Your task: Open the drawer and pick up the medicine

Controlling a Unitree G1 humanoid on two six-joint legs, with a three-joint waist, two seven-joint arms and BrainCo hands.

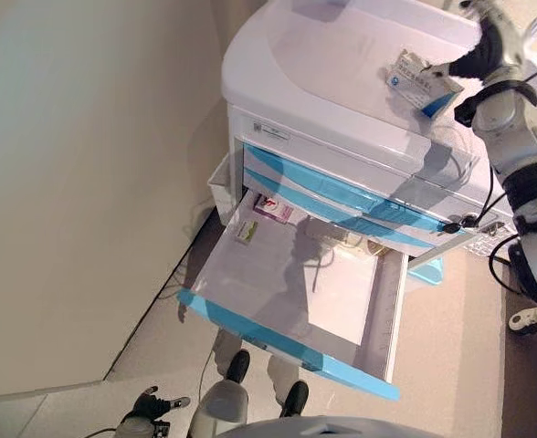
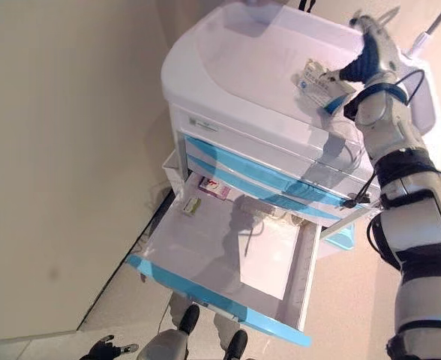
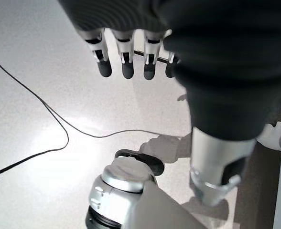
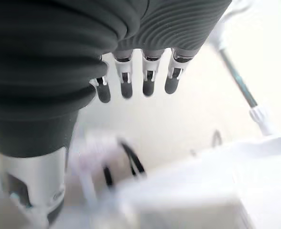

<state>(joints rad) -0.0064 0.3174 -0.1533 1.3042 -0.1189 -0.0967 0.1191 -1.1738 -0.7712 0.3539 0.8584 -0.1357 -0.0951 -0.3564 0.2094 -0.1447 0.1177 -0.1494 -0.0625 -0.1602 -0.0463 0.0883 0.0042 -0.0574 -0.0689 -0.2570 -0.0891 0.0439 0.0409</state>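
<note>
A white and blue medicine box (image 1: 422,82) lies on the top of the white cart (image 1: 323,73). My right hand (image 1: 483,46) hovers at the box's far right corner, its dark palm close to or touching the edge. In the right wrist view its fingers (image 4: 147,83) are straight and hold nothing. The lowest blue-fronted drawer (image 1: 278,339) is pulled far out. At its back lie a pink and white box (image 1: 273,210) and a small pale box (image 1: 247,230). My left hand (image 1: 145,406) hangs low by the floor, with its fingers (image 3: 126,67) straight and nothing in them.
Two shut blue drawers (image 1: 342,187) sit above the open one. A small white bin (image 1: 221,182) hangs on the cart's left side. A beige wall (image 1: 86,182) runs along the left. A thin pole (image 2: 430,30) stands behind the cart.
</note>
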